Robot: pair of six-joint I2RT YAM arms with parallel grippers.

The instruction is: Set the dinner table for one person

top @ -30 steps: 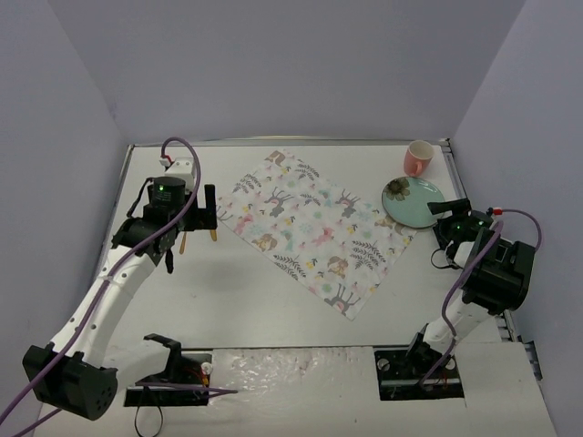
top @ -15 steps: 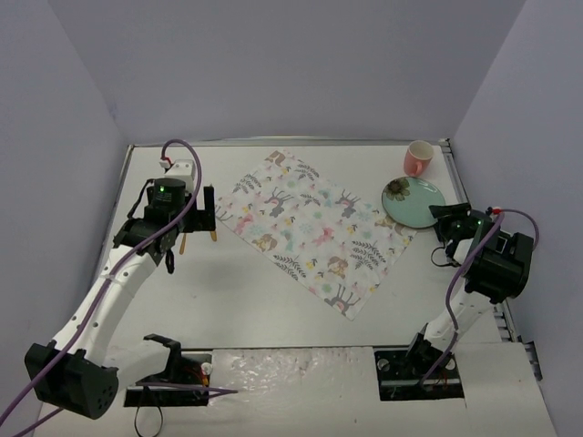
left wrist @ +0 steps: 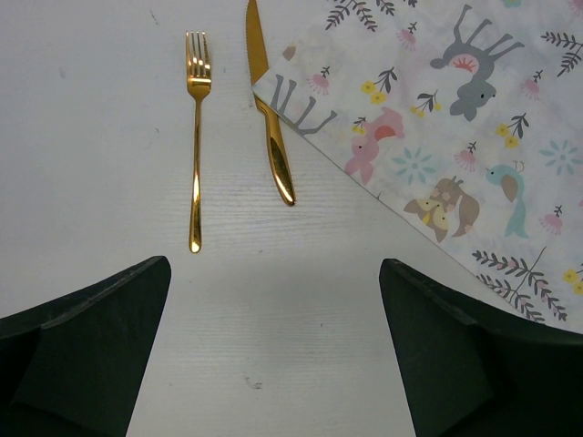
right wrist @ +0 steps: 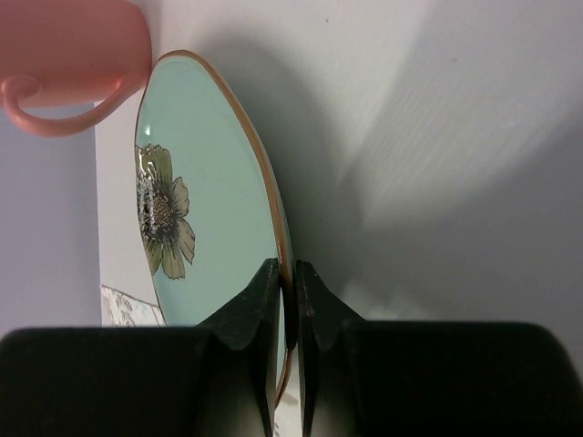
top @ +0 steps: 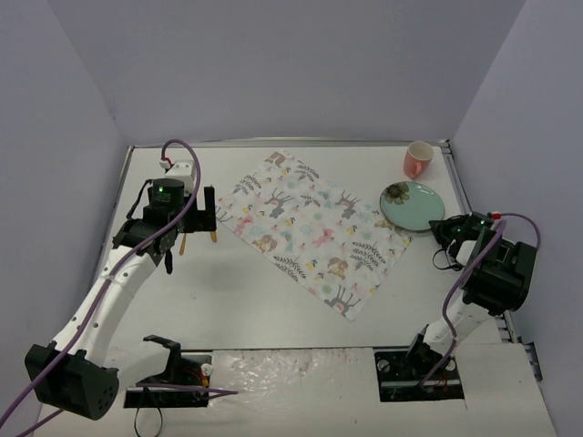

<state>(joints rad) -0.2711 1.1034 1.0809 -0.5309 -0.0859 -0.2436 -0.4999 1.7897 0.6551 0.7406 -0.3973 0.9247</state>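
Right fingers (right wrist: 250,309) clamped on teal plate (right wrist: 209,200) rim, pink cup (right wrist: 64,45) beside it, left fingers (left wrist: 82,346) spread wide near fork (left wrist: 195,137), knife (left wrist: 273,137)

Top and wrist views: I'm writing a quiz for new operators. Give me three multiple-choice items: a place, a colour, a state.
1. Relative to the plate, the cup stands: A on it; B just beyond it; C at the near edge.
2. The fork and knife are: A silver; B black; C gold.
3. The right claw is: A open over the cup; B shut on the plate's rim; C shut on nothing.
Answers: B, it sits behind the plate; C, both gleam gold; B, it pinches the rim.
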